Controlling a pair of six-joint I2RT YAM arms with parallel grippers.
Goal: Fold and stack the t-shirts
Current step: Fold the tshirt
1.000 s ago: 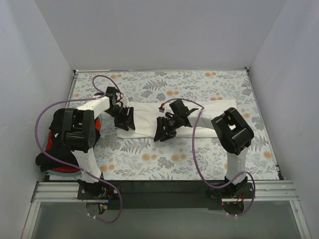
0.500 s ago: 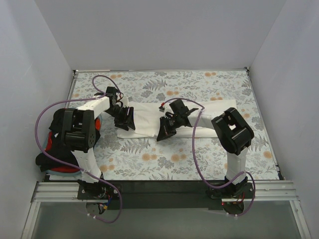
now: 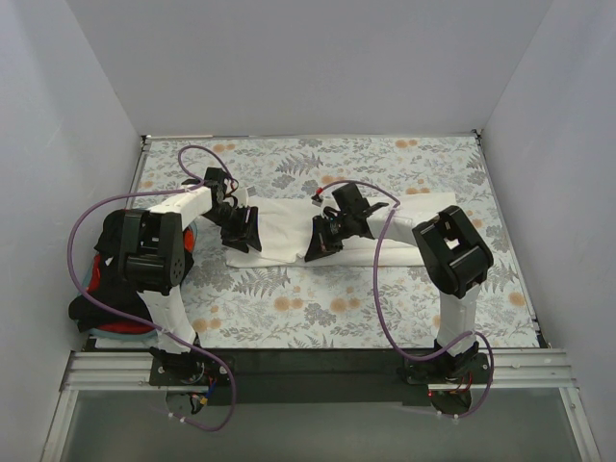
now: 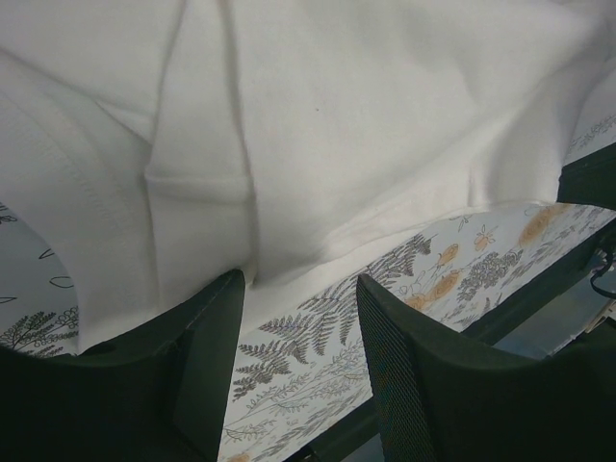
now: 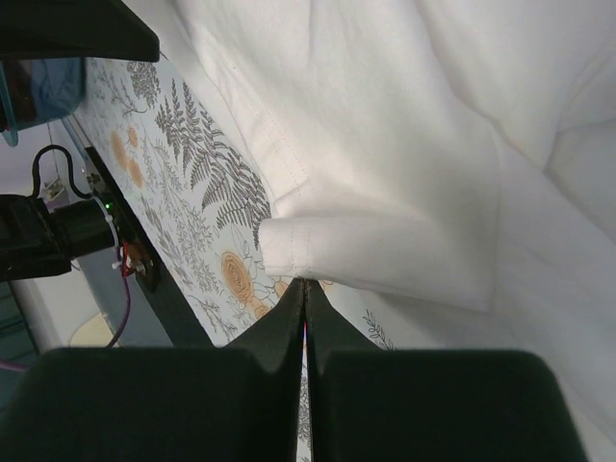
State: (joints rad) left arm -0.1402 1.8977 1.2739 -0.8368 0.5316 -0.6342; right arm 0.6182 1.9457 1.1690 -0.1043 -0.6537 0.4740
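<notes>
The off-white t-shirt [image 3: 284, 219] lies as a long folded band across the middle of the table. My left gripper [image 3: 241, 231] stands open at its left end. In the left wrist view the fingers [image 4: 404, 337] straddle the near edge of the off-white t-shirt [image 4: 337, 115]. My right gripper [image 3: 320, 245] is at the shirt's near edge, shut. In the right wrist view its tips [image 5: 305, 282] pinch a curled-over hem of the off-white t-shirt [image 5: 385, 250]. Black [image 3: 96, 308], red [image 3: 125, 328] and teal [image 3: 93, 279] t-shirts lie heaped at the left edge.
The floral table cloth [image 3: 337, 298] covers the table, with white walls on three sides. The left arm's elbow [image 3: 149, 250] hangs over the heap of shirts. Purple cables loop from both arms. A dark rail [image 3: 308, 361] runs along the near edge.
My right gripper has shut on the shirt's near hem and moved a little away from the near edge, curling the hem over. The left gripper has stayed in place.
</notes>
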